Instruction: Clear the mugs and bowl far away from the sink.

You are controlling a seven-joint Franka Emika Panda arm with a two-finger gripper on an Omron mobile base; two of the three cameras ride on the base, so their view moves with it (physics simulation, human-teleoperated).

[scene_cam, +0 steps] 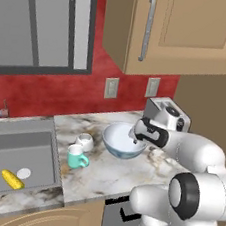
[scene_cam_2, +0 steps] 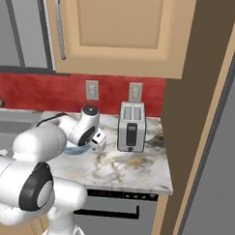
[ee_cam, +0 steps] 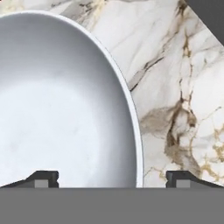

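Tool [ee_cam: 112, 179] open, holding nothing, fingertips straddling the bowl [ee_cam: 57, 109] rim; marble table [ee_cam: 183, 109] beneath.

The bowl [scene_cam: 123, 141] is white inside and pale blue outside. One mug [scene_cam: 77, 157] is teal-green with a white interior; the other mug [scene_cam: 85, 141] is plain white. The counter [ee_cam: 175, 105] is white marble veined with brown and gold. The sink [scene_cam: 18, 160] is dark grey and holds something yellow [scene_cam: 12, 179], possibly a corn cob. The backsplash [scene_cam_2: 38, 92] is mottled red, the toaster [scene_cam_2: 131, 126] silver-grey.
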